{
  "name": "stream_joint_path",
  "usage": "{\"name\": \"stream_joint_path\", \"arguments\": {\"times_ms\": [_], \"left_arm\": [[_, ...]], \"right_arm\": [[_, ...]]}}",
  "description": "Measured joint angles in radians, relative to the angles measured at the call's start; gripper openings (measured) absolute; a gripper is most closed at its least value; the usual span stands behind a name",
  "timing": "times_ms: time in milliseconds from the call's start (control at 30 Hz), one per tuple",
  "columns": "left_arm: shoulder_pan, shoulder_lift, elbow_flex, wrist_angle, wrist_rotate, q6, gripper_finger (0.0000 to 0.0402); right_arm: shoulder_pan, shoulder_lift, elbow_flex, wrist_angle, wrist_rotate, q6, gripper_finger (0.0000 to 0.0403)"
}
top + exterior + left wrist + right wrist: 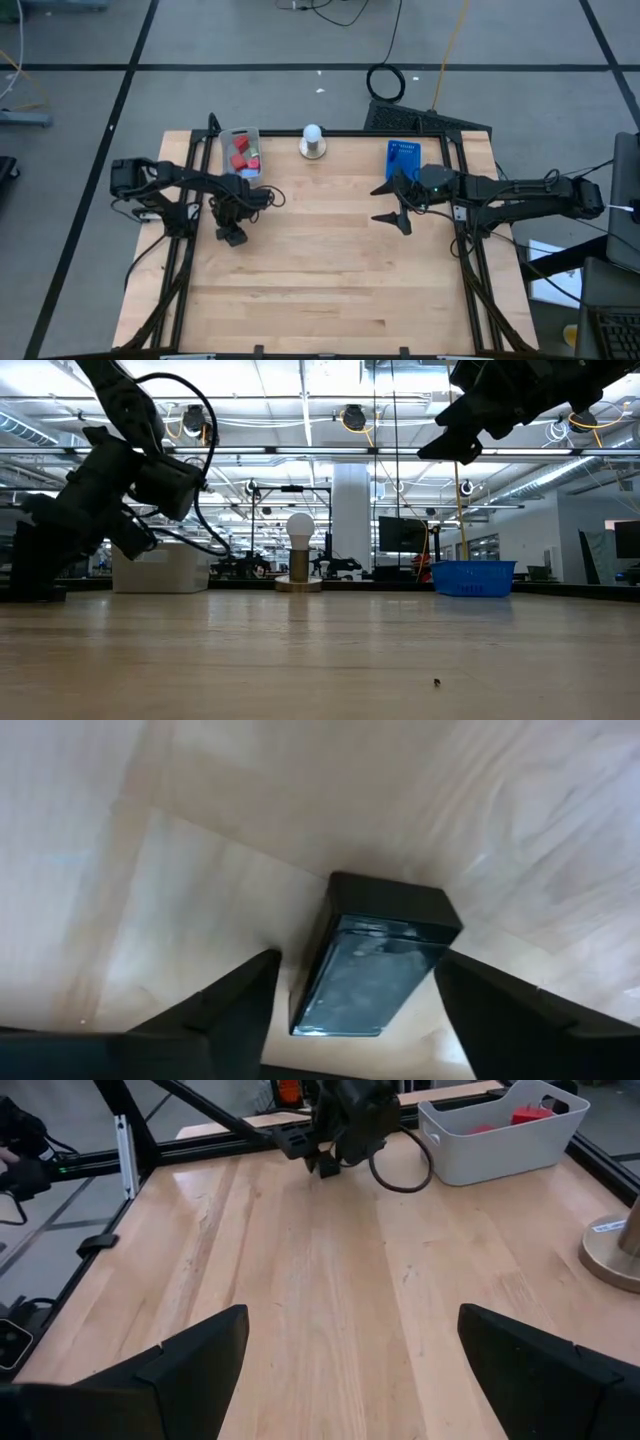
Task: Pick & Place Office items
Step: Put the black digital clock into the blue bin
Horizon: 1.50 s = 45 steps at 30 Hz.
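Black and glossy, a small rectangular block [375, 955] is seen lying flat on the wooden tabletop [330, 260] between the two spread fingers [215, 1010] of the left tool [233, 232]. The fingers are parted to either side of the block and no contact with it can be made out, but the left tool is closing on it. In the high view this tool is placed low over the tabletop's left part, just in front of the grey tray [241, 153]. Red blocks [240, 152] are held in that tray, near the far left corner of the tabletop; in the right wrist view the same red pieces [528, 1116] are seen inside the tray's [500, 1142] pale walls.

The right tool [396, 205] is held above the tabletop's right part, with its fingers [190, 1355] spread wide and nothing between them. A blue tray [404, 158] is set beside it toward the far edge; in the low view it is shown as a blue basket-like tray [472, 578]. Between the two trays, at the far edge, a white light bulb on a round-based stand is stood upright.
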Motion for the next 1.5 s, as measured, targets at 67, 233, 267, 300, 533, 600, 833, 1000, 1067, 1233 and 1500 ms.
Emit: {"name": "stream_joint_path", "arguments": {"times_ms": [67,233,267,300,533,600,833,1000,1067,1233,1500], "left_arm": [[-0.009,0.0,0.0,0.0,-0.02,0.001,0.0259],[-0.039,0.0,0.0,0.0,-0.063,0.002,0.0225],[-0.044,0.0,0.0,0.0,-0.067,0.002,0.0218],[-0.05,0.0,0.0,0.0,-0.071,0.003,0.0212],[-0.065,0.0,0.0,0.0,-0.083,-0.004,0.0159],[-0.065,0.0,0.0,0.0,-0.083,-0.016,0.0155],[-0.065,0.001,0.024,-0.007,-0.082,-0.053,0.0155],[-0.065,0.003,0.085,0.023,-0.123,-0.041,0.0155],[-0.065,0.003,0.109,0.032,-0.145,-0.039,0.0155],[-0.065,0.003,0.171,0.074,-0.168,-0.037,0.0155],[-0.065,0.002,0.24,0.215,-0.161,0.0,0.0155]], "right_arm": [[0.0,0.0,0.0,0.0,0.0,0.01,0.0352],[0.0,0.0,0.0,0.003,0.0,0.013,0.0352],[0.0,0.0,0.0,0.003,0.0,0.014,0.0352],[0.0,0.0,0.0,0.003,0.0,0.014,0.0352],[0.0,0.0,0.0,0.003,0.0,0.014,0.0352],[0.0,0.0,0.0,0.003,0.0,0.017,0.0352],[0.0,0.0,0.0,0.009,0.0,0.025,0.0352],[0.0,0.0,0.0,0.01,0.0,0.025,0.0352],[0.0,0.0,0.0,0.01,0.0,0.026,0.0352],[0.0,0.0,0.0,0.01,0.004,0.037,0.0352],[0.0,0.0,0.0,0.038,0.005,0.078,0.0352]]}}
